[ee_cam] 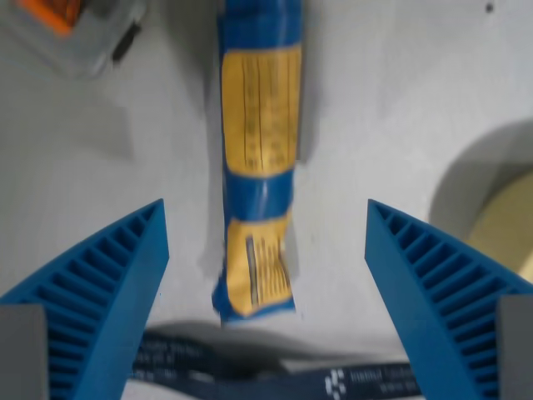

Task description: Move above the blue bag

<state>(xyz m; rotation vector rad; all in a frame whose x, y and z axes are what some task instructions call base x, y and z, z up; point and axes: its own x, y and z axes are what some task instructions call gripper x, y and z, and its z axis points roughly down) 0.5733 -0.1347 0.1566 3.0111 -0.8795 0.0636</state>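
the gripper (pixel 266 250) hung spread wide above the blue bag (pixel 258 158) — its fingers (pixel 117 283) flanked the bag's near end, left and right, touching nothing.

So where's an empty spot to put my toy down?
Bare table lies between the blue bag and the pale round thing, also left of the bag below the orange-topped thing. It's crowded near the dark strap.
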